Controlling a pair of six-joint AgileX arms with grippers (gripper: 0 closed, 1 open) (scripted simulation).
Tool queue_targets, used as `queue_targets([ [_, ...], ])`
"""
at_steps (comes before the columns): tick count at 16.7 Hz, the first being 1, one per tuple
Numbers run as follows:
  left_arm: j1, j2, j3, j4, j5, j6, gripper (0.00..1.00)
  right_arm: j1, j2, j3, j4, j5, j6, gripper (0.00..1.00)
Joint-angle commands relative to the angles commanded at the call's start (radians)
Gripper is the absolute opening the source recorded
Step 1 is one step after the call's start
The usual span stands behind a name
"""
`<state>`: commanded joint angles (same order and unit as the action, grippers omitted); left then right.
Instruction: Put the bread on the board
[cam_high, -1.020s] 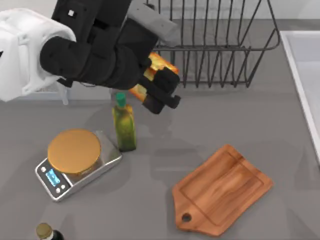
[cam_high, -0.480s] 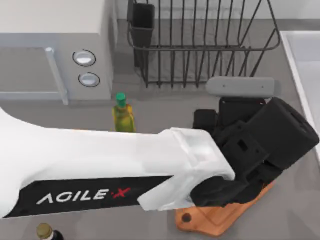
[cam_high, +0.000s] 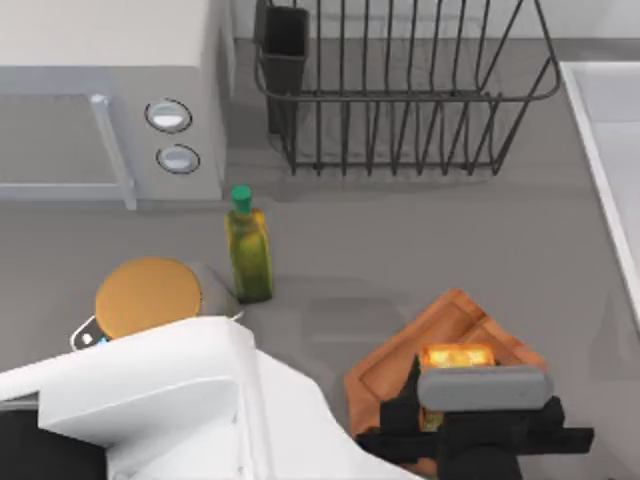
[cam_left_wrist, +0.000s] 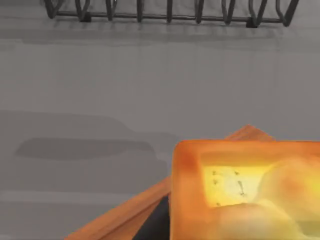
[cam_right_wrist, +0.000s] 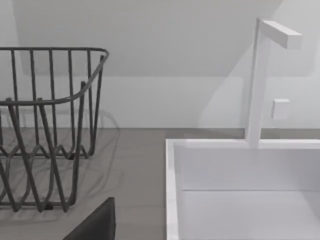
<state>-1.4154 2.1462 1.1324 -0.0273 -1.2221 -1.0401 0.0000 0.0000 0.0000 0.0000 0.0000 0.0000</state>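
Right now the left gripper (cam_high: 455, 405) sits low over the near right part of the table, above the board (cam_high: 395, 372), its dark fingers (cam_high: 408, 400) closed narrow on the bread (cam_high: 456, 357). The toast slice lies over the middle of the board, its golden face turned up and its slightly longer side running front to back. From the left wrist view the bread (cam_left_wrist: 240, 185) sits close, with the board's edge (cam_left_wrist: 145, 202) slanting beneath it. The board's long axis runs diagonally, from its handle end at the near left to its far right corner. No writing can be read anywhere. Further left stand an olive oil bottle (cam_high: 248, 250) and a kitchen scale (cam_high: 148, 297). A wire dish rack (cam_high: 400, 90) stands at the far side, a sink (cam_right_wrist: 240, 185) to the right.
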Motion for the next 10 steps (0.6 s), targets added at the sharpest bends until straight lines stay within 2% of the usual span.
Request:
queue_targets([
  [2, -0.016, 0.031, -0.013, 0.002, -0.041, -0.02, 0.0, 0.0, 0.0, 0.0, 0.0, 0.0, 0.0, 1.0],
  [10, -0.01, 0.028, -0.01, 0.015, -0.044, -0.013, 0.0, 0.0, 0.0, 0.0, 0.0, 0.0, 0.0, 1.0],
])
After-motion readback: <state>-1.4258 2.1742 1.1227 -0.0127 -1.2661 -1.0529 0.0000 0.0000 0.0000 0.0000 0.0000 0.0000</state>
